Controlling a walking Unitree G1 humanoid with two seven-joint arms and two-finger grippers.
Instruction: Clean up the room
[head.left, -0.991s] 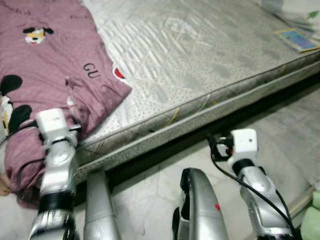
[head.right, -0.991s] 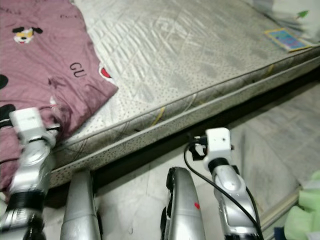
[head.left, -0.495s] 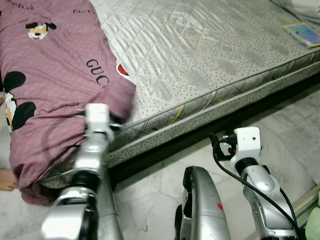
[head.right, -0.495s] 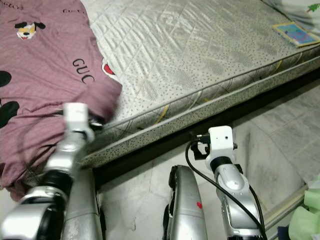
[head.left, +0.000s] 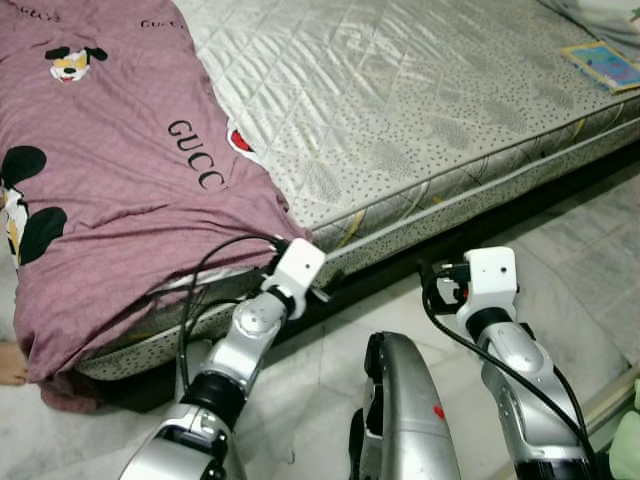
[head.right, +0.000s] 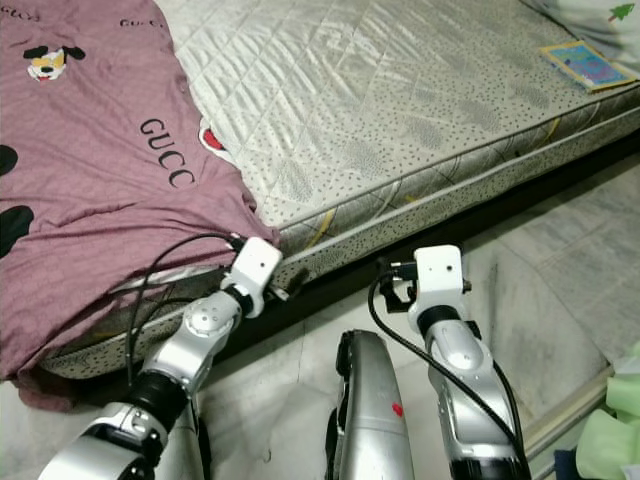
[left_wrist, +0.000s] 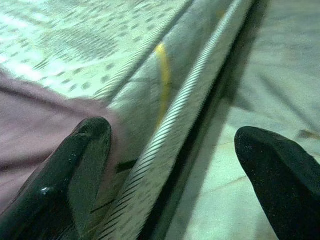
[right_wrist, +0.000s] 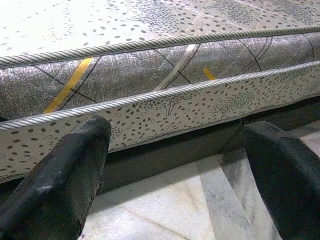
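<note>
The left hand (left_wrist: 170, 165) has swung across from the left side of the purple sheet (head.left: 110, 200) to its lower right corner at the mattress (head.left: 420, 110) edge. Its fingers are spread wide and grasp nothing. One finger (left_wrist: 75, 170) lies against the sheet's hem, the other hangs over the floor (left_wrist: 280, 65). This looks like the release of the corner, just drawn over to the mattress edge to straighten the sheet. The grasp itself is already over.

The sheet covers the left part of the mattress and spills over its side toward the floor. A person's bare foot (head.left: 10, 362) shows at the far left edge beside it.

The right hand (right_wrist: 175, 165) hangs low before the mattress side, released and empty, and appears idle. A book (head.left: 603, 66) lies on the far right corner of the mattress, well apart from both hands.

The head views give the whole layout but hide the left fingertips behind the wrist. The left wrist view shows the spread fingers and the hem contact. The right wrist view shows the dark gap under the mattress.
</note>
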